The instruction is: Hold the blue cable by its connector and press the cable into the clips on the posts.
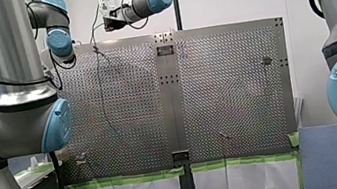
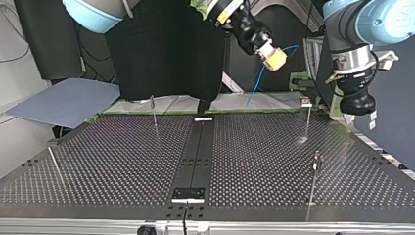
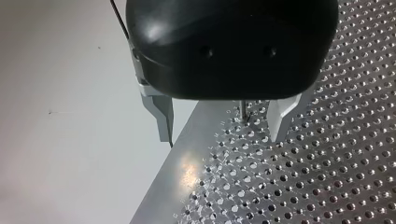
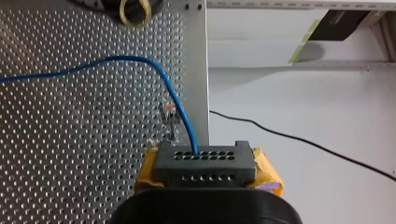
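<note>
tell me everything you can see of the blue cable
The blue cable is thin, with a smooth, plastic-looking jacket. One end enters a hole in the dark grey connector, which my right gripper clamps between its yellow pads. From there it rises, arcs over the perforated table and runs out of the right wrist view. In the top view the cable hangs below the raised gripper. No view shows it in a clip.

Robotics laboratory: perforated metal table (image 2: 122,161), robot arms (image 1: 24,121) mounted either side of it, green tape (image 1: 123,180) along its edge.
</note>
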